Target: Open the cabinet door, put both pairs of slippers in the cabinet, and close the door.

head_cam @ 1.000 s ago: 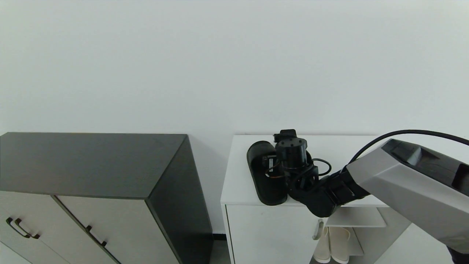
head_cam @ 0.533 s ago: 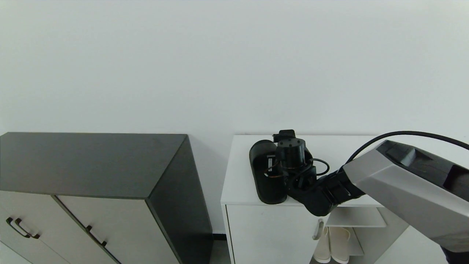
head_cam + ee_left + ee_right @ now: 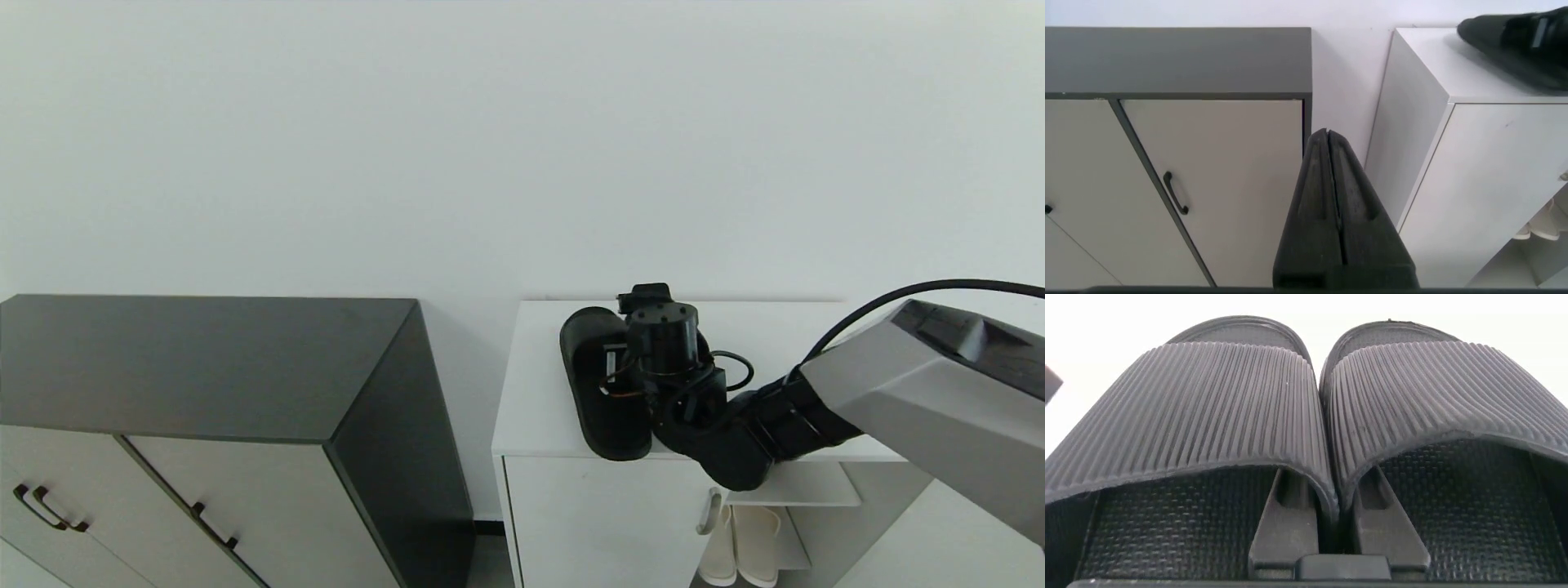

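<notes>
Grasping step: right tool (image 3: pixel 1329 510) clamped on straps of black ribbed rubber slippers (image 3: pixel 600 408) atop white cabinet (image 3: pixel 539 392); left tool (image 3: pixel 1328 196) closed, empty. Next, presumably: lift, then lower onto open shelf (image 3: pixel 792 486).

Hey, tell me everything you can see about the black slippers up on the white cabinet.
The black slippers are a matching pair of slides, side by side and touching, at the top of the white cabinet near its front edge. Each has a wide ribbed strap and a dimpled footbed, and they look rubbery. The right pincer has one finger under each strap, clamping the two inner sides between them. Whether the soles rest on the top or hang just above it cannot be told.
</notes>
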`<state>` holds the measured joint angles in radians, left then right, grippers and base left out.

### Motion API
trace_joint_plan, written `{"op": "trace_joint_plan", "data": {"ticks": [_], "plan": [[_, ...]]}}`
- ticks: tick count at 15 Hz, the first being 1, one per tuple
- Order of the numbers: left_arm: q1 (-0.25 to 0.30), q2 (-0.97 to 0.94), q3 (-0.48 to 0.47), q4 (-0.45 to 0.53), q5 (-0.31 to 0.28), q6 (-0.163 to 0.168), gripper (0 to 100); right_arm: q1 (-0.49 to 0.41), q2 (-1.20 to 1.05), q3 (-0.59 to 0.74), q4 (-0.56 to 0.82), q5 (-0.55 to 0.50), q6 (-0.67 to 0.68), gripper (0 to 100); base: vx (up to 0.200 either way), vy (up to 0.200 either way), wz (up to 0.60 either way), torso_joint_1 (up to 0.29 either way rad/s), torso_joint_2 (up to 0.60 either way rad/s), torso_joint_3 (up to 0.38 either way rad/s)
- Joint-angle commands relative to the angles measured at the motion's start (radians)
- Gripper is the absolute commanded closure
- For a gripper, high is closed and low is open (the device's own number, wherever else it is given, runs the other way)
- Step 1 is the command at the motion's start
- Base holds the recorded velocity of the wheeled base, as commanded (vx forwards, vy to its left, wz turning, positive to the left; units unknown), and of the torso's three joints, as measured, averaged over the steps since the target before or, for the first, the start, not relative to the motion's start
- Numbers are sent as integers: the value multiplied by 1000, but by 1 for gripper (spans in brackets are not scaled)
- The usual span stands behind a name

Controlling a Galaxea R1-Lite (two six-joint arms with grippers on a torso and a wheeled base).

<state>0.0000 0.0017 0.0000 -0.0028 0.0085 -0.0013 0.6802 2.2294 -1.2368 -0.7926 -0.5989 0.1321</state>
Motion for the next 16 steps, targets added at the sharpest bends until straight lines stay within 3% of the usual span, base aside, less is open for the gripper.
{"op": "trace_joint_plan", "data": {"ticks": [1, 5, 13, 16], "plan": [[0, 0, 0, 0, 1, 0, 100, 44, -142, 129, -22, 7, 1, 100, 0, 0, 0, 0, 0, 0], [0, 0, 0, 0, 1, 0, 100, 107, -306, 367, -59, 97, 0, 100, 0, 0, 0, 0, 0, 0], [0, 0, 0, 0, -1, 3, 100, 117, -312, 392, -59, 105, -14, 100, 0, 0, 0, 0, 0, 0], [0, 0, 0, 0, -1, 1, 100, 117, -313, 393, -59, 103, -16, 100, -200, 0, 0, 2, 4, -1]]}}
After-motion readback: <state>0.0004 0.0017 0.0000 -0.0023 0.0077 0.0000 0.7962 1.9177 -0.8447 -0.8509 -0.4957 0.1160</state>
